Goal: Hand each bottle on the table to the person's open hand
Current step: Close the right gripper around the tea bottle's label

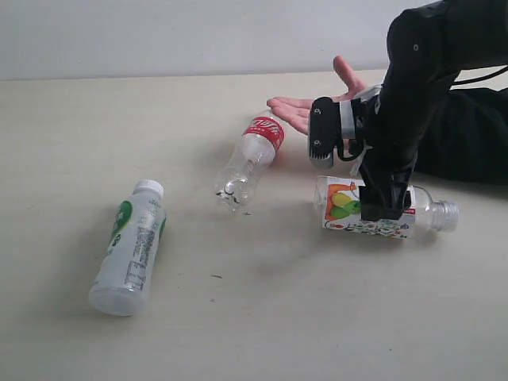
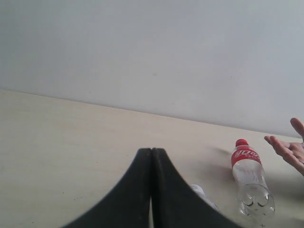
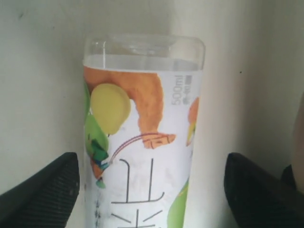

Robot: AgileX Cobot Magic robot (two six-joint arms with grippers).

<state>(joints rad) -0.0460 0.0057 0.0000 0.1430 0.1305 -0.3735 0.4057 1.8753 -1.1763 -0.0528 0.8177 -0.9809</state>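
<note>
As it lies on the pale worktop [image 1: 278, 317], fruit-label bottle [image 1: 343, 208]: clear squarish plastic, looks empty.
Right gripper [image 3: 152, 180]: ribbed black jaws apart, flanking it.
Left gripper [image 2: 151, 152]: jaws together.

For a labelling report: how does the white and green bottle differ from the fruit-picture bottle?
The white and green bottle is milky with a white cap; the fruit-picture bottle is clear plastic. The white and green bottle lies far from the hand; the fruit-picture bottle lies near it. The open right gripper straddles the fruit-picture bottle; the white and green bottle has no gripper over it. Both lie sideways on the table.
</note>
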